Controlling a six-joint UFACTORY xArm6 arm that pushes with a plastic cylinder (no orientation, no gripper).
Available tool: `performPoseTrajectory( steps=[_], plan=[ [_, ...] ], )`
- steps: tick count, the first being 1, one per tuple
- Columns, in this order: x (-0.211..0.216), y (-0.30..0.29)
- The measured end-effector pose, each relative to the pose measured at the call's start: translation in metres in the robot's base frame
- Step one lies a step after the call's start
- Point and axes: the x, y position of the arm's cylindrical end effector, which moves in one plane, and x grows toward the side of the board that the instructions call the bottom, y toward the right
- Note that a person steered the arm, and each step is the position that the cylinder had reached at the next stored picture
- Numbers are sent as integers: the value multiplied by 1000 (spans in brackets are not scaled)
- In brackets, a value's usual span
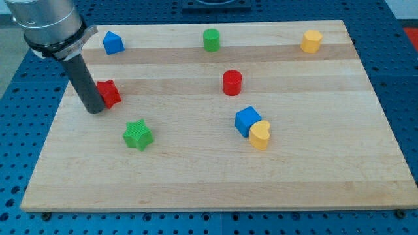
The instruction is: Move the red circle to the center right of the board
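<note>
The red circle (232,83) stands on the wooden board (313,170) a little right of the middle, in the upper half. My tip (95,109) rests on the board at the view's left, far left of the red circle. It touches the left side of a second red block (109,93) of unclear shape.
A blue block (113,43) is at the top left, a green cylinder (211,40) at the top middle, a yellow block (311,41) at the top right. A green star (138,135) lies lower left. A blue cube (247,121) touches a yellow heart (260,135) below the red circle.
</note>
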Motion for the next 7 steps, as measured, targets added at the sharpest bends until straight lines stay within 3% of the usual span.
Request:
performPoseTrajectory(
  steps=[2, 3, 5, 6, 7],
  plan=[
    [0, 97],
    [0, 97],
    [-63, 125],
    [-90, 189],
    [-90, 207]
  ],
)
